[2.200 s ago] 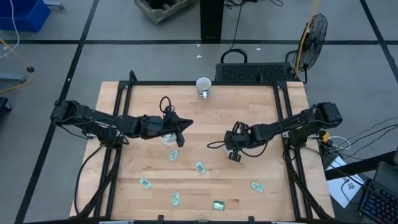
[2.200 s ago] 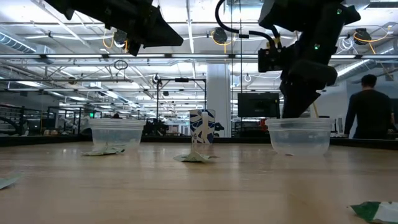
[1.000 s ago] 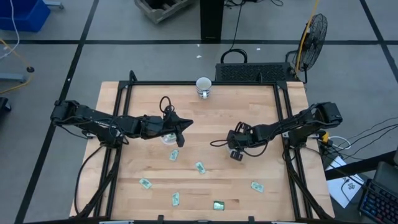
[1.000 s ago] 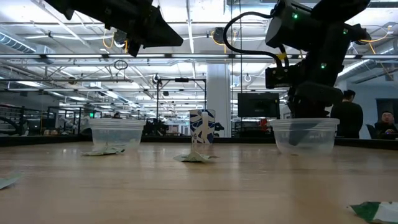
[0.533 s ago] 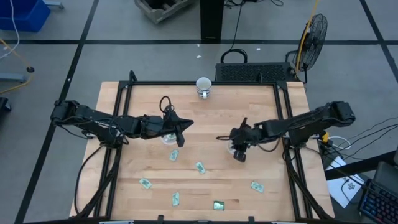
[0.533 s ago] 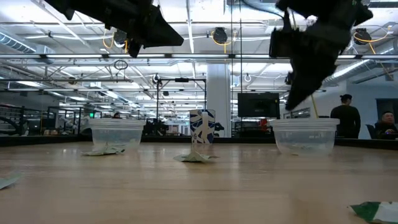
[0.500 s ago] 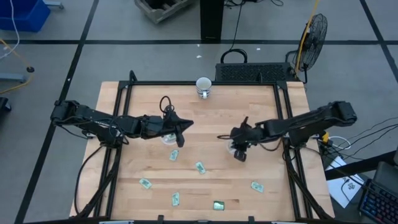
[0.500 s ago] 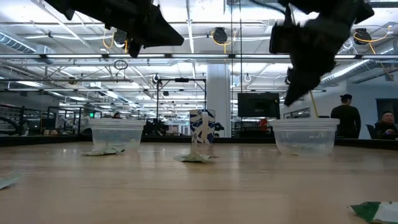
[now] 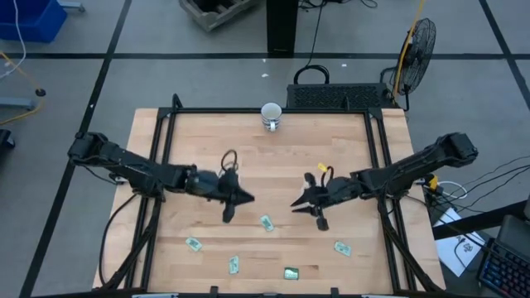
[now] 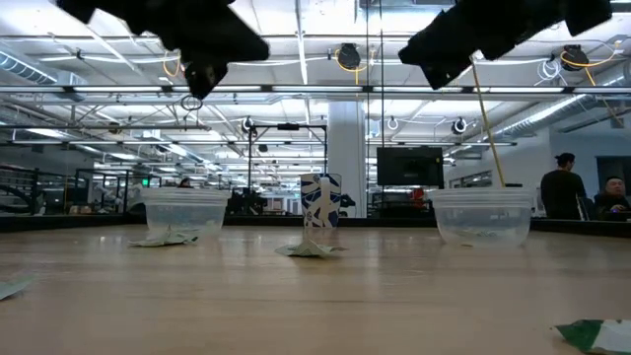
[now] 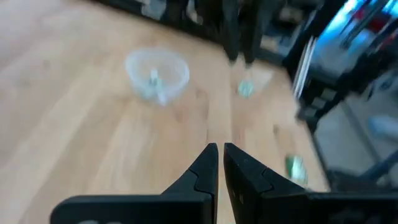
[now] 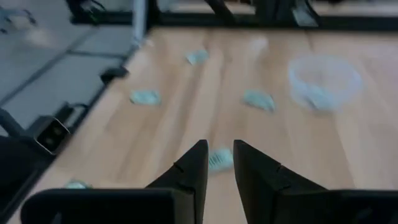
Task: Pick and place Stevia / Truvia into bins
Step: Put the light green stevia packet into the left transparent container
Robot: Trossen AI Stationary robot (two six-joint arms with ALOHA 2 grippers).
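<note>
We are seeing left gripper (image 9: 229, 217) hanging above table centre-left, fingers nearly together, nothing between. Right gripper (image 9: 321, 224) hanging centre-right, fingers slightly apart, gripping nothing.

Two clear round plastic cups standing on light wooden table (image 9: 356, 141): left cup (image 10: 184, 212), right cup (image 10: 482, 215) (something small lying inside).

Green-white paper sachets lying loose toward near edge: one (image 9: 266, 222) between grippers, others (image 9: 193, 244) (image 9: 233, 265) (image 9: 291, 273) (image 9: 342, 247) nearer.

White opaque cup (image 9: 271, 113) sitting at far edge.
</note>
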